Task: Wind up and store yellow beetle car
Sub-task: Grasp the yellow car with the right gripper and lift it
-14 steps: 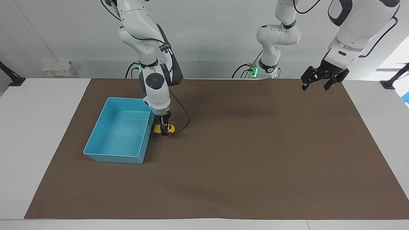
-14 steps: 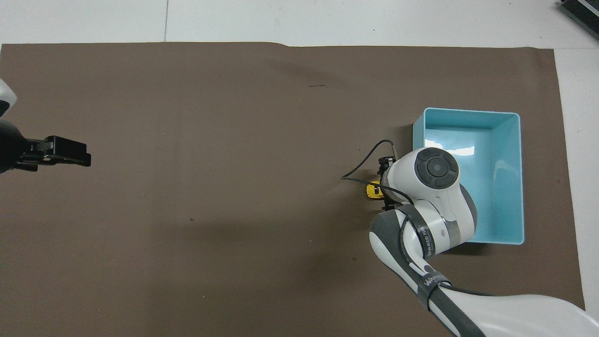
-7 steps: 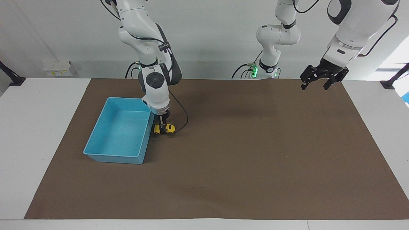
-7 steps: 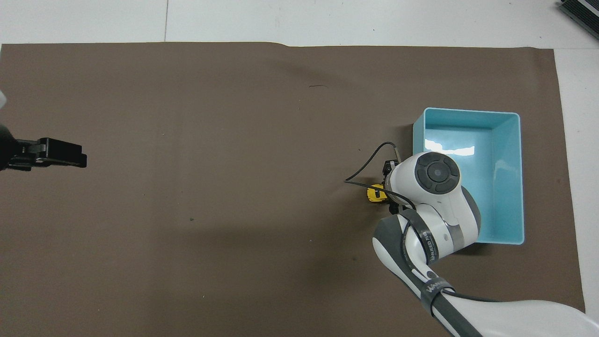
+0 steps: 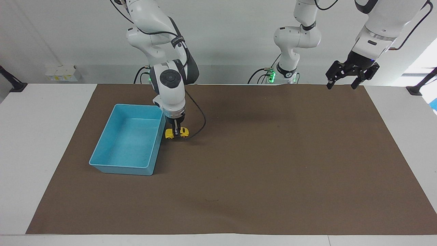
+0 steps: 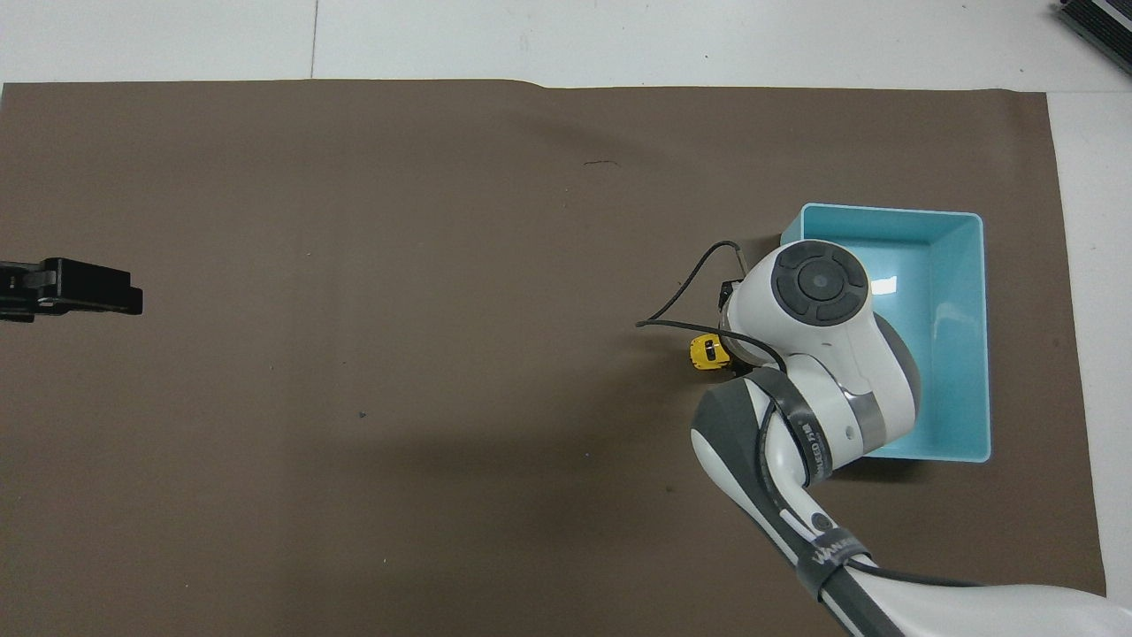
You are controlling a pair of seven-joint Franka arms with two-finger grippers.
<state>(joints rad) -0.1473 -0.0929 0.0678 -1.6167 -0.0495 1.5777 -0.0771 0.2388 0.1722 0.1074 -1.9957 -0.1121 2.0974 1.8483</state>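
Note:
The yellow beetle car [image 5: 176,133] is held in my right gripper [image 5: 177,134], which is shut on it from above. The car hangs just above the brown mat, close beside the blue bin's [image 5: 102,161] long wall that faces the table's middle. In the overhead view only one end of the car [image 6: 707,352] shows from under the right arm's wrist, next to the bin [image 6: 984,354]. The bin has nothing in it. My left gripper [image 5: 351,74] is open and empty, raised over the mat's edge at the left arm's end of the table; it also shows in the overhead view [image 6: 80,290].
A brown mat [image 5: 259,171] covers most of the white table. A black cable [image 5: 199,126] loops from the right wrist down beside the car. A small white box sits beyond the table's edge at the right arm's end, near the wall.
My right gripper has risen a little with the car in it and shifted slightly away from the bin. My left gripper has moved up and toward its own end of the table.

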